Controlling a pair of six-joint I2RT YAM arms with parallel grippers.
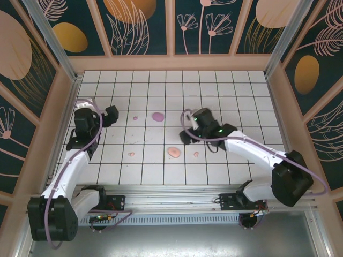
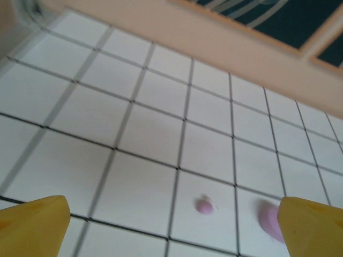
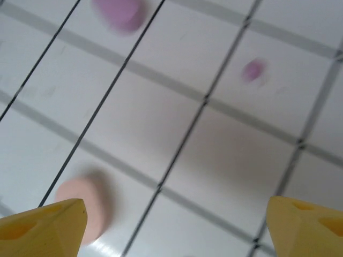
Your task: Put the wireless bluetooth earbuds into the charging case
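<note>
We judge pickup pending: left gripper (image 2: 174, 214) and right gripper (image 3: 176, 210) hang wide-jawed, empty; next we descend onto the tiny rounded purple earbud (image 3: 253, 70) near the smooth oval purple case (image 3: 119, 12).

White tiled floor (image 1: 241, 96) with dark grout lay evenly lit, ringed by dark floral wall panels (image 1: 144, 27) in pale wooden frames (image 1: 171, 62).

Overhead camera looks down; both low wrist cameras share the purple case (image 1: 158, 116).
</note>
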